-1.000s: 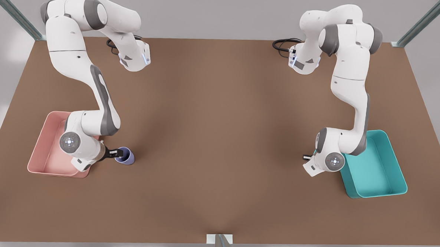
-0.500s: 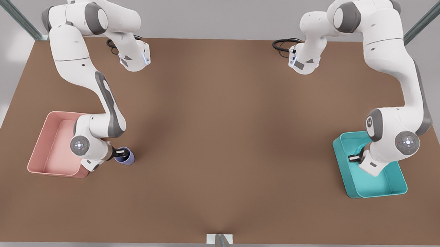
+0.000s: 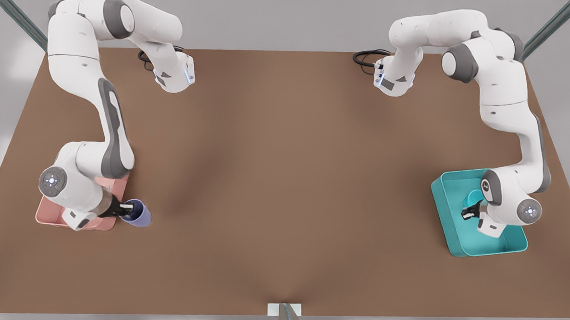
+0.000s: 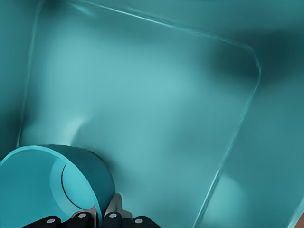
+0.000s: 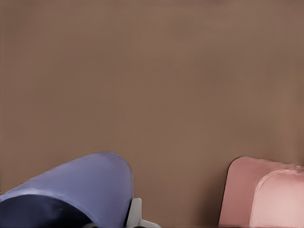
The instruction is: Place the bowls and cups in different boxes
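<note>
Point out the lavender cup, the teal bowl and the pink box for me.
lavender cup (image 3: 138,215): front view, on its outer side wall just below the rim.
teal bowl (image 4: 33,185): left wrist view, on its inner wall.
pink box (image 5: 266,194): right wrist view, on its rounded corner.

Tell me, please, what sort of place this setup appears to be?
Likely a simulated tabletop sorting bench: a bare brown table, two white arms, a pink box and a teal box near opposite ends.
</note>
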Robot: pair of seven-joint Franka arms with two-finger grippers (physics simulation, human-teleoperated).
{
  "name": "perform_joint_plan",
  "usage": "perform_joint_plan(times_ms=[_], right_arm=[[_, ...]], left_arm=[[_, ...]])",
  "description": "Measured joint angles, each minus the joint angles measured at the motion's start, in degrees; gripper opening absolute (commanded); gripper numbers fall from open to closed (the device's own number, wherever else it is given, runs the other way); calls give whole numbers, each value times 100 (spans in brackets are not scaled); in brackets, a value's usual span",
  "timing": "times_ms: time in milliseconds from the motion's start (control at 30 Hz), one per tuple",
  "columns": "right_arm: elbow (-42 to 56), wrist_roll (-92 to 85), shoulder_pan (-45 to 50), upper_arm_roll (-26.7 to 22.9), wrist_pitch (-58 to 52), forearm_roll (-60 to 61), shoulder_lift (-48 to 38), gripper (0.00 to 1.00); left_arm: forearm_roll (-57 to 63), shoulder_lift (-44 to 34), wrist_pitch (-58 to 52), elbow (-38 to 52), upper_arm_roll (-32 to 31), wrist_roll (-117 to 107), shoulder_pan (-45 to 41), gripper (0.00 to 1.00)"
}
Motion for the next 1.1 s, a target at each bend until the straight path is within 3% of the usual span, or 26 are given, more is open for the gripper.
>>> perform_joint_plan(times_ms=[33,67,200,467,600,767,800,833,867,1100], right_arm=[[202,-144,-151,-21,-161,25,-34,21],[317,-298,-326,-50,-317,41,-71,21],[480,-968,-759,-371,-798,4,-166,21],[468,-2021,-850,-775,-868,-149,641,21],[460,-2388,-921,-788,-592,-143,1003,21],[457,-2745,-927,-781,-376,-116,1175,21],[455,-2805,-927,-780,-348,-111,1190,35],[452,-2856,-928,-780,-323,-116,1207,92],[443,-2900,-928,-779,-297,-125,1223,100],[412,-3050,-922,-767,-171,-245,1209,100]], left_arm=[[-10,17,53,0,0,-11,12,86],[-22,19,100,0,0,-14,41,100],[-214,-550,-10,-27,-58,79,152,100],[-66,-2868,-2034,354,-525,174,-1296,100],[-30,-2906,-2949,935,-903,394,-1421,100],[-14,-2885,-3521,1030,-1092,603,-1426,100],[-11,-2887,-3589,1032,-1099,638,-1425,100],[-7,-2889,-3646,1035,-1111,670,-1425,100],[-8,-2893,-3695,1036,-1112,700,-1424,100],[-50,-2907,-3982,1068,-1103,878,-1396,100]])
